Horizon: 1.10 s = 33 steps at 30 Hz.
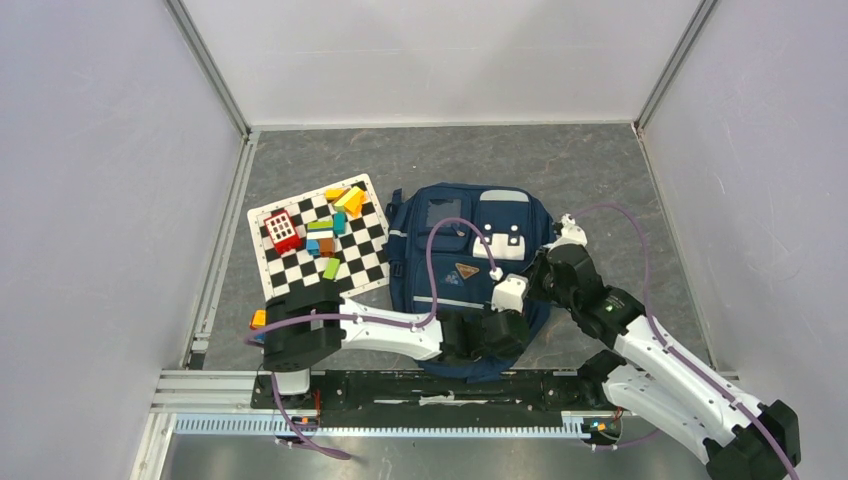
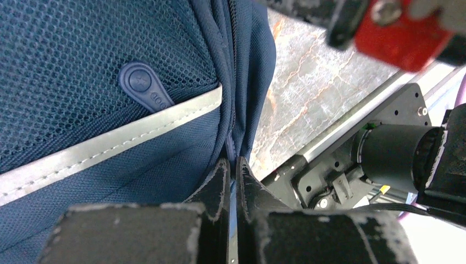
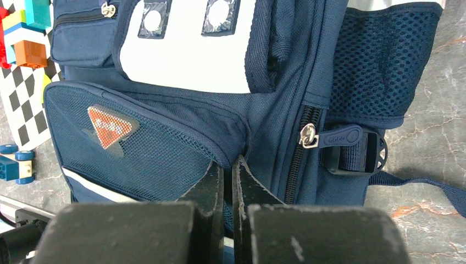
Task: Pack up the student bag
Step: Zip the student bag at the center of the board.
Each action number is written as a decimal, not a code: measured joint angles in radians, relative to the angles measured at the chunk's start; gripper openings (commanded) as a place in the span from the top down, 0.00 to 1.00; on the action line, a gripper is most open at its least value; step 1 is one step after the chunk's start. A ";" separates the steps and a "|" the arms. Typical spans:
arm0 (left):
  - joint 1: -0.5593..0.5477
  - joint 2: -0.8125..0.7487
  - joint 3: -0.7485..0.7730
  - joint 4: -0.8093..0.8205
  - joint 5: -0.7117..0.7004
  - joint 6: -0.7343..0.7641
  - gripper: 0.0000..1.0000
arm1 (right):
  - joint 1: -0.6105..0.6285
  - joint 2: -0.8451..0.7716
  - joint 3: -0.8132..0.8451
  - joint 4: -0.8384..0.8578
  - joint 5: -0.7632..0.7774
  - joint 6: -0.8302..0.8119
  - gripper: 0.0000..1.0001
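Note:
The student bag (image 1: pixel 465 255) is a navy backpack lying flat in the middle of the table, with its white patch and triangular logo facing up. My left gripper (image 1: pixel 503 332) is at the bag's near right corner. In the left wrist view it (image 2: pixel 233 164) is shut on the blue pull tab of a zip, below a grey stripe. My right gripper (image 1: pixel 528 286) is on the bag's right side. In the right wrist view it (image 3: pixel 228 162) is shut on the bag's fabric (image 3: pixel 181 110) at the corner of the mesh front pocket, left of a zip pull (image 3: pixel 335 136).
A checkered mat (image 1: pixel 300 262) with several coloured toy blocks (image 1: pixel 325 228) lies left of the bag. A small wheeled toy (image 3: pixel 14 162) sits near the left arm's base. The metal base rail (image 1: pixel 400 385) runs along the near edge. Grey walls enclose the table.

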 measured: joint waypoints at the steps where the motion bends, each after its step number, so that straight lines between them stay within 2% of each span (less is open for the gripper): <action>1: -0.003 0.004 0.000 0.015 -0.015 0.008 0.98 | 0.000 -0.006 0.000 -0.001 0.001 0.000 1.00; 7: -0.011 0.028 0.000 0.095 -0.073 0.045 0.98 | -0.004 -0.035 0.000 -0.012 0.027 0.000 1.00; 13: -0.023 0.044 0.007 0.142 -0.115 0.150 0.98 | -0.003 -0.047 0.002 -0.011 0.036 0.007 1.00; 14: -0.023 0.049 0.014 0.147 -0.116 0.163 0.96 | -0.003 -0.048 0.002 -0.010 0.042 0.008 1.00; 16: -0.023 0.051 0.021 0.150 -0.117 0.179 0.77 | -0.003 -0.052 0.002 -0.007 0.051 0.010 0.98; 18: -0.023 0.051 0.022 0.154 -0.116 0.193 0.41 | -0.003 -0.055 0.002 -0.007 0.053 0.010 0.86; 20: -0.021 0.049 0.022 0.219 -0.124 0.215 0.13 | 0.003 -0.056 0.002 -0.022 0.048 0.007 0.71; 22: -0.018 0.026 0.019 0.312 -0.130 0.227 0.01 | 0.010 -0.057 0.006 -0.029 0.052 0.006 0.53; 25: -0.009 -0.037 -0.005 0.371 -0.161 0.245 0.00 | 0.010 -0.056 0.052 -0.040 0.069 -0.014 0.22; 27: 0.002 -0.090 -0.035 0.383 -0.177 0.259 0.00 | 0.010 -0.053 0.104 -0.046 0.091 -0.043 0.07; 29: 0.011 -0.140 -0.069 0.386 -0.178 0.276 0.00 | 0.010 -0.040 0.167 -0.054 0.124 -0.083 0.02; 33: 0.034 -0.215 -0.137 0.364 -0.163 0.304 0.00 | -0.002 0.016 0.282 -0.088 0.183 -0.179 0.02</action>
